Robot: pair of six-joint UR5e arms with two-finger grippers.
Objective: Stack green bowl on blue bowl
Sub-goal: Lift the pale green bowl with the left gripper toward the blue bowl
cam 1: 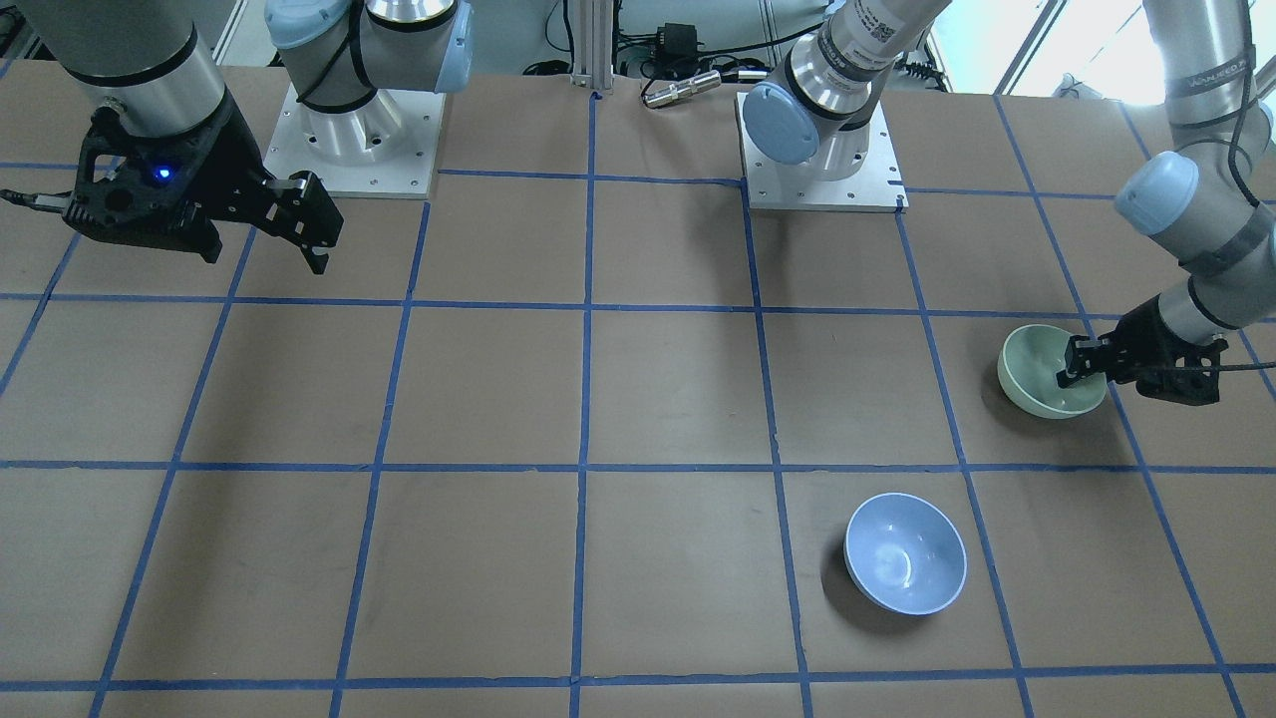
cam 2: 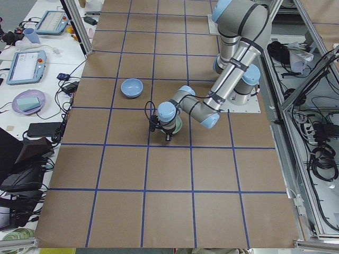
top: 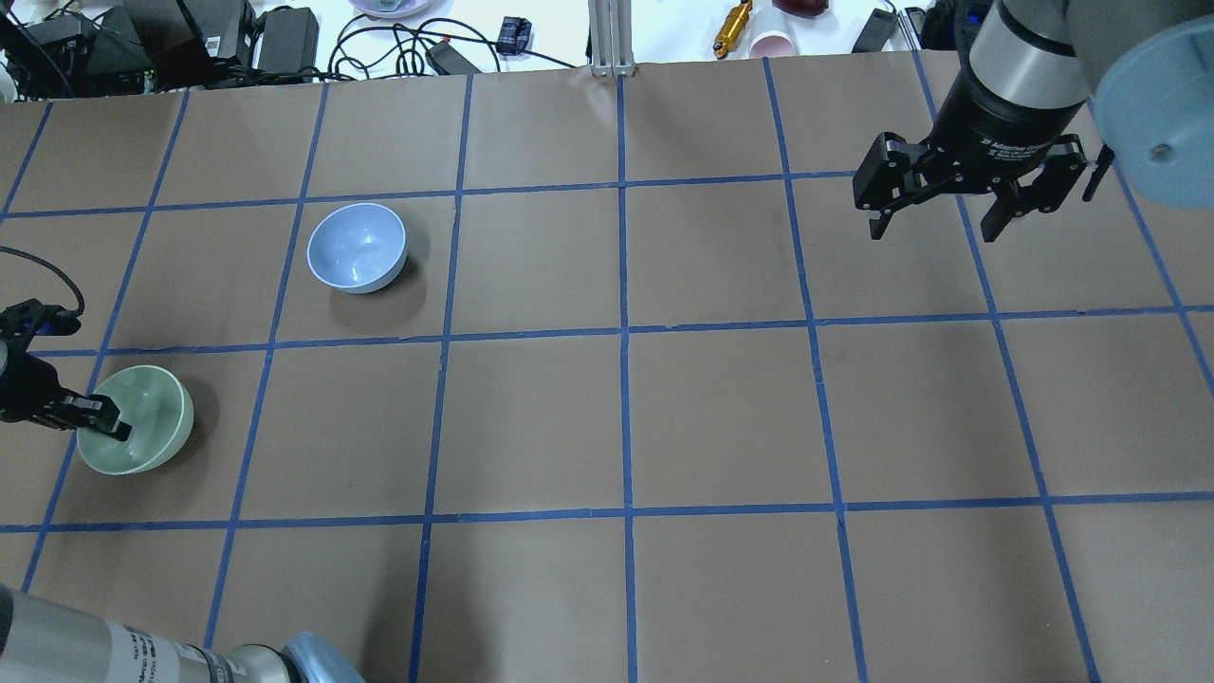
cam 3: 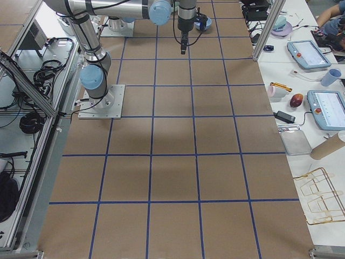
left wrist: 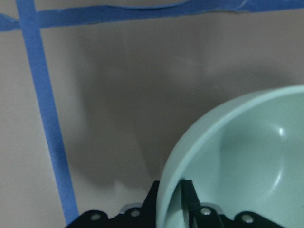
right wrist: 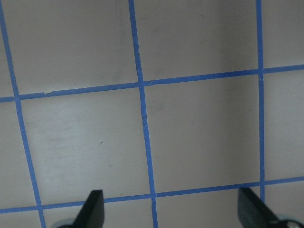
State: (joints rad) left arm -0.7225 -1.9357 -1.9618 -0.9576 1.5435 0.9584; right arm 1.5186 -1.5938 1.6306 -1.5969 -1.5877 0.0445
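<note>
The pale green bowl (top: 147, 417) is at the table's left side, also seen in the front view (cam 1: 1037, 374) and the exterior left view (cam 2: 178, 125). My left gripper (top: 102, 424) is closing on its rim, one finger inside and one outside, as the left wrist view shows (left wrist: 172, 202). The bowl (left wrist: 247, 156) looks slightly tilted. The light blue bowl (top: 358, 247) stands upright and empty one square farther out, also in the front view (cam 1: 905, 553). My right gripper (top: 934, 230) is open and empty, high above the right of the table (cam 1: 264, 257).
Brown table (top: 721, 417) with a blue tape grid. Cables, boxes and a pink cup (top: 770, 43) lie beyond the far edge. The arm bases (cam 1: 822, 170) stand at the robot's edge. The right wrist view (right wrist: 173, 209) shows only bare squares.
</note>
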